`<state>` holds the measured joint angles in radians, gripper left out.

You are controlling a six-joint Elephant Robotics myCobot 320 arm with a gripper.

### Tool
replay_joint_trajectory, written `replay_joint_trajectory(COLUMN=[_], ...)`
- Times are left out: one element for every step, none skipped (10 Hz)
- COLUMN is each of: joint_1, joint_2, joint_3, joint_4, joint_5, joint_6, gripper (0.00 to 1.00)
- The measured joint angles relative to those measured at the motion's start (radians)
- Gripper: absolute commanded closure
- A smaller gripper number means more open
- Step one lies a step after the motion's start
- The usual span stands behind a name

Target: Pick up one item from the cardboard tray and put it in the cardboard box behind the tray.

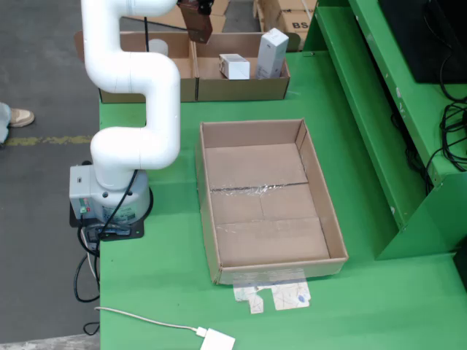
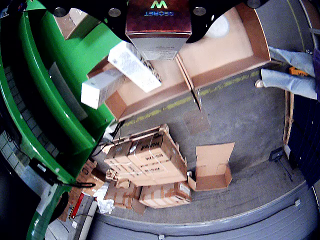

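The fixed view shows a large, shallow cardboard tray (image 1: 266,200) on the green table, with nothing in it. Behind it stand two cardboard boxes side by side. The right box (image 1: 241,86) holds two white cartons (image 1: 271,52). The left box (image 1: 131,93) holds a small white round thing. My gripper (image 1: 195,16) is above the seam between the two boxes and is shut on a dark brown carton (image 1: 198,25). In the wrist view the brown carton (image 2: 158,22) fills the top centre between the black fingers (image 2: 210,20). The white cartons (image 2: 132,65) lie below it.
The white arm's base (image 1: 109,197) stands at the table's left edge. A green shelf frame (image 1: 379,109) runs along the right. A white cable and adapter (image 1: 217,340) lie at the front edge. A person's legs (image 2: 287,70) and stacked cartons (image 2: 150,165) are on the floor beyond.
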<state>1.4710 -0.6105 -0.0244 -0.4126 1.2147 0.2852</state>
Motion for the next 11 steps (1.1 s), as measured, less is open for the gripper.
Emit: replay_joint_trajectory(joint_1=[0.015,0.028,0.029,0.048,0.061,0.068,0.071,0.081,0.101,0.118,0.124], joint_2=[-0.02,-0.031,-0.032,-0.054,-0.077,-0.084,-0.087,-0.092,-0.092,-0.094,-0.097], joint_3=[0.0,0.0,0.0,0.0,0.0,-0.002,-0.002,-0.002,-0.002,-0.002,-0.002], joint_4=[0.042,0.064,0.066,0.107,0.147,0.163,0.173,0.18,0.166,0.173,0.189], joint_5=[-0.009,-0.012,-0.014,-0.026,-0.034,-0.035,-0.037,-0.034,-0.029,-0.029,-0.029], joint_6=[-0.014,-0.018,-0.018,-0.029,-0.041,-0.046,-0.049,-0.049,-0.051,-0.06,-0.064], gripper=[1.0,1.0,1.0,1.0,1.0,1.0,1.0,1.0,1.0,1.0,1.0])
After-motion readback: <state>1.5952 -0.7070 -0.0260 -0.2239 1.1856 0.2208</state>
